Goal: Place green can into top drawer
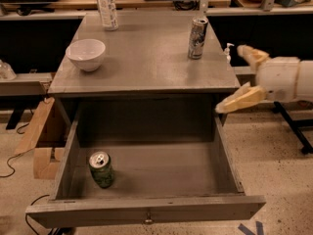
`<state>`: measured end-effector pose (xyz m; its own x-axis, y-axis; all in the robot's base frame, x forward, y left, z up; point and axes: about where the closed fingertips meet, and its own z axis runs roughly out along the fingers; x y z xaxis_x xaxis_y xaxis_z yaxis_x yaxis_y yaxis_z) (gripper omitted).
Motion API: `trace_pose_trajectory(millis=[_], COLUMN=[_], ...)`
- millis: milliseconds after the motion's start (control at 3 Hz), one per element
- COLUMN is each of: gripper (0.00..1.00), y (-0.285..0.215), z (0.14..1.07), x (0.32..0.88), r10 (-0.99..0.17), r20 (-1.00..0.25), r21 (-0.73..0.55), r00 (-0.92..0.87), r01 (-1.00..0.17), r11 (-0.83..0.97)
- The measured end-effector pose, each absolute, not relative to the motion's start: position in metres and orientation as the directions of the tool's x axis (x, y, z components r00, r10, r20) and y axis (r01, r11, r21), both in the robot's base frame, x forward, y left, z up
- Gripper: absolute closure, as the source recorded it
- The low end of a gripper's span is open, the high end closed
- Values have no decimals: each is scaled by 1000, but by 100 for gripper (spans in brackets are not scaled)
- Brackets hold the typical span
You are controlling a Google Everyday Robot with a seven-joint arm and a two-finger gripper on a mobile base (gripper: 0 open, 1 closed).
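Down in the wide, shallow grey top drawer [228, 156], the small green-and-white mottled can [101, 169] stands upright on the drawer floor. Its silver top and pull tab face up. It sits in the drawer's front-left corner, near the left wall and the front panel, though I cannot tell whether it touches either. From the can across to the drawer's right wall and back to its rear edge, the floor is bare grey board. The drawer is pulled fully out, and its flat front panel carries a small metal knob [147, 221] at the middle.

Above the drawer's rear edge lies the flat grey tabletop [146, 65], which overhangs the back of the drawer. On it, over the drawer's left side, rests a round white bowl [86, 54]. A clear plastic bottle [107, 6] stands behind the bowl at the far edge. Over the drawer's right side stands a taller, slim silver-grey can [197, 38].

The cream two-finger gripper [229, 78] hangs outside the drawer, just beyond its rear-right corner and level with the tabletop's right edge. Its fingers [242, 98] are spread wide and grasp nothing. It is well apart from the green can.

Left of the drawer, brown cardboard pieces [41, 136] lean on the speckled floor [279, 175].
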<state>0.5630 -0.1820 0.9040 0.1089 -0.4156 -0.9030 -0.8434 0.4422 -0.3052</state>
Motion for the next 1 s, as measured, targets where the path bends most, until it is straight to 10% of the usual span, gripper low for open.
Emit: trace_pose_trajectory(millis=[1000], gripper=[0], y=[-293], z=[1022], x=[564], r10=[-640], r20=[-764], r21=[-534], r00=[-76], r01=[-482], r11=[695])
